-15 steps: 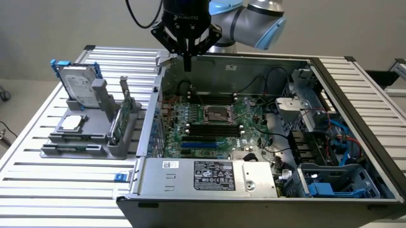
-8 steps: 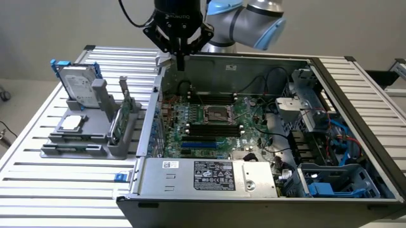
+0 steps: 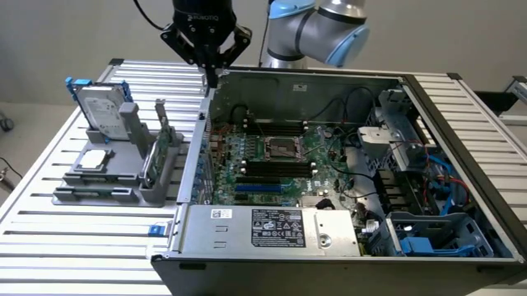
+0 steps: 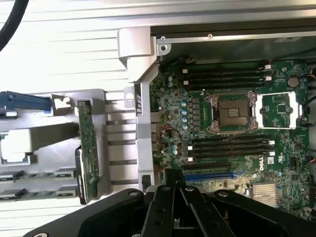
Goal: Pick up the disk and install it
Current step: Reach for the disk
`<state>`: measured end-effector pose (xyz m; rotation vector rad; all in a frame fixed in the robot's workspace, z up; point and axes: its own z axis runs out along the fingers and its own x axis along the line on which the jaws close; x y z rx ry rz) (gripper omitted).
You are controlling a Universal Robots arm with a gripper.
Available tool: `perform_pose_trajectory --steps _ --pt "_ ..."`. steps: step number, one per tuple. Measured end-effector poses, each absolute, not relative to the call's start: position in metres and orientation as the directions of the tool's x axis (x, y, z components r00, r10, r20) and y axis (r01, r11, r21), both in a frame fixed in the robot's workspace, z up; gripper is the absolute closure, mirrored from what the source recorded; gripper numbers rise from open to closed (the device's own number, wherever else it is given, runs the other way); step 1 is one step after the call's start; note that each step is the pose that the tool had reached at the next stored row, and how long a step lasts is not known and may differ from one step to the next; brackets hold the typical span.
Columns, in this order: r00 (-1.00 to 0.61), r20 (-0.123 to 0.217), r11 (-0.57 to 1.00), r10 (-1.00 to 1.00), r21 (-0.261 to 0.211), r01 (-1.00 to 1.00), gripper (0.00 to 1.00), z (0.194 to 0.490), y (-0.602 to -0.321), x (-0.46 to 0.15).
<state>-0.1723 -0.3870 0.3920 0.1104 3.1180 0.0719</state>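
Disk (image 3: 102,110) upright, slightly tilted, in the grey holder (image 3: 99,197) on the slatted table (image 3: 74,246), exterior view's left, blue carrier edge uppermost. Near it in the same holder, a green circuit card (image 3: 161,151) on edge. Further right, the open computer case (image 3: 194,160). Above its far left corner, the gripper (image 3: 214,77), fingers pressed together, holding nothing, well apart from the disk.

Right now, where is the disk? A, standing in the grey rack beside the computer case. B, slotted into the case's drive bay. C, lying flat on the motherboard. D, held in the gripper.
A: the disk stands in the grey rack to the exterior view's left of the open case, while the shut gripper hangs empty above the case's wall.
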Motion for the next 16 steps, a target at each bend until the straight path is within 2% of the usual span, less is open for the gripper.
perform_pose_trajectory --steps 16 --pt "-0.997 -0.019 0.997 0.071 0.045 0.07 0.89 0.389 -0.361 -0.245"
